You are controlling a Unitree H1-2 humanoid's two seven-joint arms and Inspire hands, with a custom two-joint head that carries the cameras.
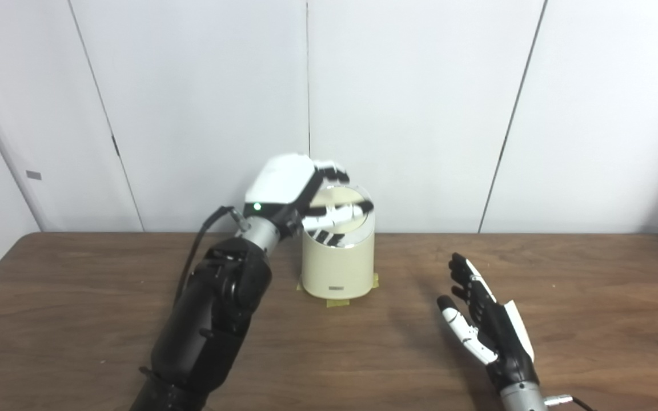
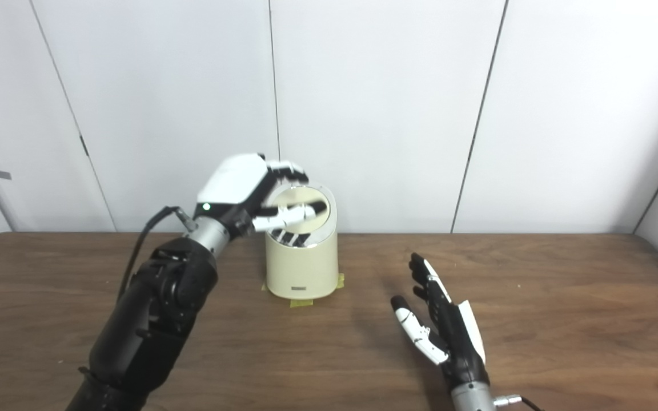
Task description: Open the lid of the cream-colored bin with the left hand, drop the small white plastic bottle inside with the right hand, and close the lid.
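Note:
The cream-colored bin (image 1: pixel 337 265) stands on the wooden table near the back wall, at the centre. Its round lid (image 1: pixel 345 198) with a shiny rim tilts toward me. My left hand (image 1: pixel 292 185) is at the top of the bin, fingers curled over the lid's back edge and thumb lying across its face. My right hand (image 1: pixel 486 322) is open and empty, palm turned sideways toward the bin, low over the table to the right of the bin and nearer to me. No white bottle is in view.
Yellow tape (image 1: pixel 337 302) marks the bin's base on the table (image 1: pixel 592 297). A white panelled wall stands right behind the bin. My left forearm (image 1: pixel 215 308) lies to the left of the bin.

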